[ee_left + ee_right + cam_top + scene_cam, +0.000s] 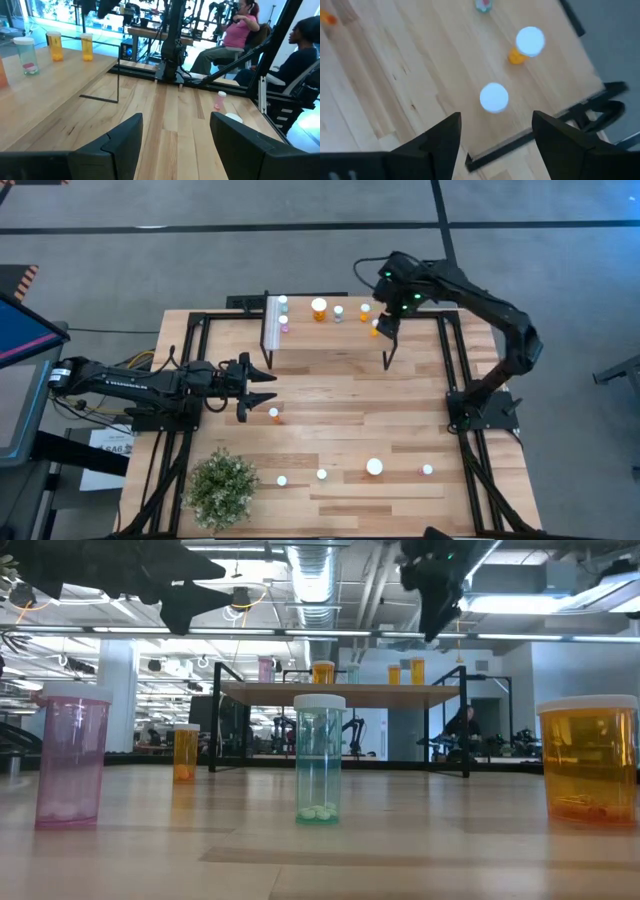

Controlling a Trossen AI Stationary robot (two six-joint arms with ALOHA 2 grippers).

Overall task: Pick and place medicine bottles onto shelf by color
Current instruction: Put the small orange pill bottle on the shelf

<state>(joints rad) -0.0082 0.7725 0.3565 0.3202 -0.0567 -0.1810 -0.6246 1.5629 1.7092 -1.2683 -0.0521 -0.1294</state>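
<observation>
Spanning wooden table [340, 405], seated people [235, 35] behind

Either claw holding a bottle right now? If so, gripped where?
Nothing is held. The left claw is open with only bare table between its fingers; the right claw is open above the shelf, over a white-capped bottle without touching it.

Counted five medicine bottles [374, 467] loose on the counter [340, 395], plus at least six more up on the one shelf [330, 335]. The ones by its white strip [268, 323] were too bunched to be sure. Also one plant [221, 488], two arms [130, 380], and two people [240, 30] sat in the background.
</observation>
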